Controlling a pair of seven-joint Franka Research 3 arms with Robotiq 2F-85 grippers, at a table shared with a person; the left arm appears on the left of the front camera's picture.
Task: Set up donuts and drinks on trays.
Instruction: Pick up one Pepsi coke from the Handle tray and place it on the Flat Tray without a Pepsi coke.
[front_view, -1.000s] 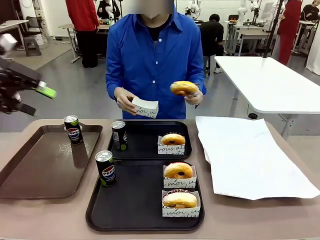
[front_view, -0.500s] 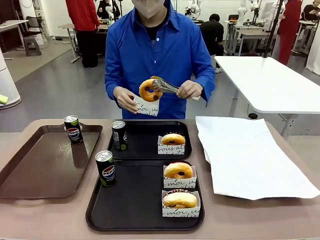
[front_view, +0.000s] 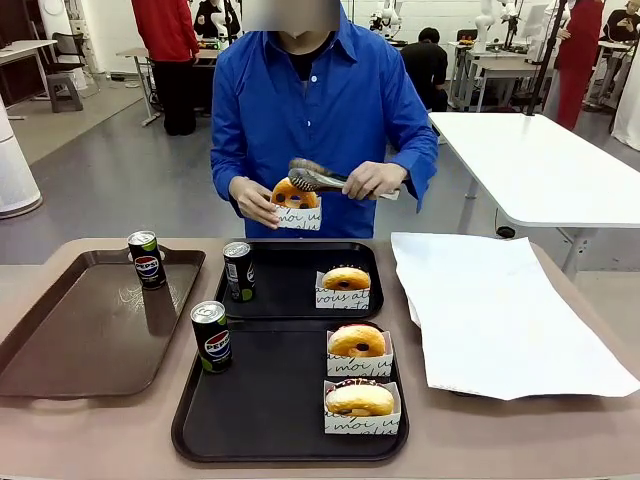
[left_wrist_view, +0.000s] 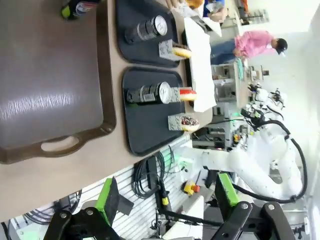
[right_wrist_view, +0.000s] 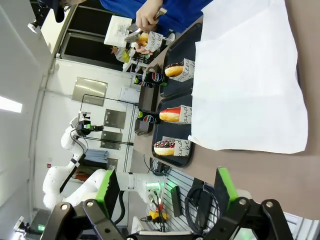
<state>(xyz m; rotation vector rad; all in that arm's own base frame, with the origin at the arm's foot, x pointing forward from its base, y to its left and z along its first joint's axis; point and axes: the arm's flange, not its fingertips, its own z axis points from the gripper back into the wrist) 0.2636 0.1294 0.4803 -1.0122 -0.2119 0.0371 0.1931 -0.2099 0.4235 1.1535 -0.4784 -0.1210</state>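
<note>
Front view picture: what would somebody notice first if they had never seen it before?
Probably the person in the blue shirt at the far side, lowering a donut with metal tongs into a small white box held above the table. Next, the two black trays in the middle, holding three boxed donuts and two black cans.

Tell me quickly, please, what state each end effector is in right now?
Left end effector: open, holding nothing.
Right end effector: open, holding nothing.

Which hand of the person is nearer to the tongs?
The person's left hand: it grips the tongs. The person's right hand holds the white box below the tong tips.
</note>
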